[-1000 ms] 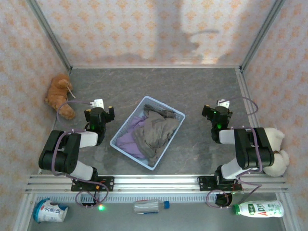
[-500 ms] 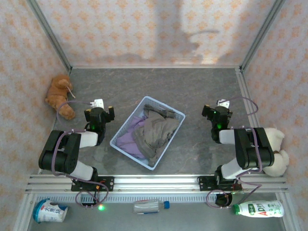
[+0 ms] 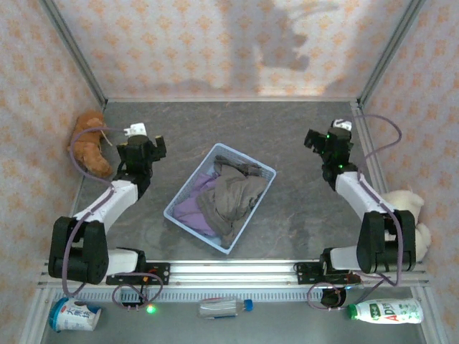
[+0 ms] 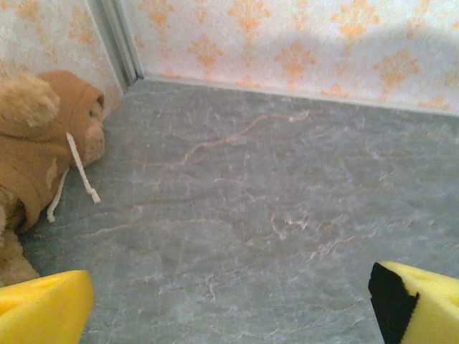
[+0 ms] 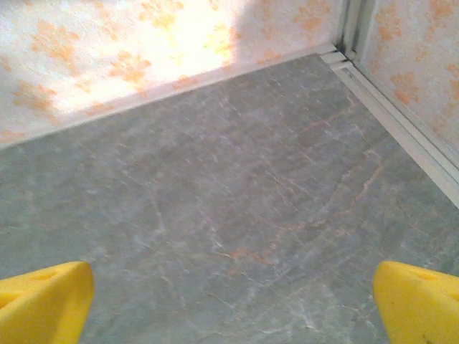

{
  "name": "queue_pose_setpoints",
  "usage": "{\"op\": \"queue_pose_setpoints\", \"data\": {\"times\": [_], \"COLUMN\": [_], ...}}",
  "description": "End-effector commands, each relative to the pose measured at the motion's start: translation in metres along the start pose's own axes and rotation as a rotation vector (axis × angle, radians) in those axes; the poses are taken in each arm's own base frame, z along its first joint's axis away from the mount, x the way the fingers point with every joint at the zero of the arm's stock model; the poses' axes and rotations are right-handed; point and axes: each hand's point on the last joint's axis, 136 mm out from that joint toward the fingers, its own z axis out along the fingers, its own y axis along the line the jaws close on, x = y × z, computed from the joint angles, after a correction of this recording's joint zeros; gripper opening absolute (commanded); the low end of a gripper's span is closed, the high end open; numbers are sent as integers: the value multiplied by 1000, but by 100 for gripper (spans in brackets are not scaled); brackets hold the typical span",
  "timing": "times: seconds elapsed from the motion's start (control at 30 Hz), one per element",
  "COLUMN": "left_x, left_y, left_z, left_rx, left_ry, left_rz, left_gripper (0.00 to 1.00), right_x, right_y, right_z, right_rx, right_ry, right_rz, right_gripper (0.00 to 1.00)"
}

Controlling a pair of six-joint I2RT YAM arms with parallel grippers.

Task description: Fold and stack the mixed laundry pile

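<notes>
The laundry pile lies crumpled in the light blue lattice basket at mid table: a grey-brown trouser-like piece on top and a lavender-purple shirt under it at the left. My left gripper hangs left of the basket, near the orange plush, open, its yellow fingertips wide apart over bare table. My right gripper is raised right of the basket, open too, with yellow fingertips at the frame's corners and nothing between them.
An orange plush toy lies by the left wall, its face close to my left gripper. A cream plush sits at the right edge. Bottles lie below the front rail. Patterned walls enclose the grey marbled table.
Both arms have stretched out and moved their grippers toward the back of the table, the left one nearer the orange plush. The basket and clothes have not moved.
</notes>
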Motion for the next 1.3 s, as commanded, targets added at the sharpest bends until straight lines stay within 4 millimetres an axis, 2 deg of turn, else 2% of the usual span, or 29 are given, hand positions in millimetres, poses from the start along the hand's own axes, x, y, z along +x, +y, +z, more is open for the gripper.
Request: {"op": "queue_pose_setpoints", "data": {"times": [0.0,0.13,0.23,0.4,0.53,0.67,0.77,0.87,0.97,1.07,1.23,1.27], "left_x": [0,-6,0,26,41,57,69,80,87,88,89,90], "left_y": [6,4,-6,-18,-27,-29,-33,-37,-40,-44,-57,-60], "left_z": [-15,-28,-37,-49,-55,-58,-59,-60,-59,-57,-53,-52], "left_rx": [-36,-42,10,52,101,110,130,142,149,153,153,152], "left_ry": [116,162,246,360,385,411,436,461,477,491,522,526], "left_rz": [-25,-145,-226,-368,-449,-478,-493,-489,-488,-480,-472,-468], "left_gripper": [100,100,100,100,100,100,100,100,100,100,100,100], "right_x": [21,25,38,80,111,134,154,171,183,183,175,172], "right_y": [4,33,42,59,88,113,123,122,123,123,112,110], "right_z": [-17,-28,-38,-57,-74,-83,-84,-78,-68,-58,-38,-35], "right_rx": [6,-116,-136,-111,-169,-199,-205,-168,-145,-116,1,20], "right_ry": [243,386,471,674,778,832,887,924,957,945,899,893], "right_rz": [140,194,219,177,173,126,92,35,26,27,49,62], "right_gripper": [99,100,97,90,86,80,71,62,47,37,0,0]}}
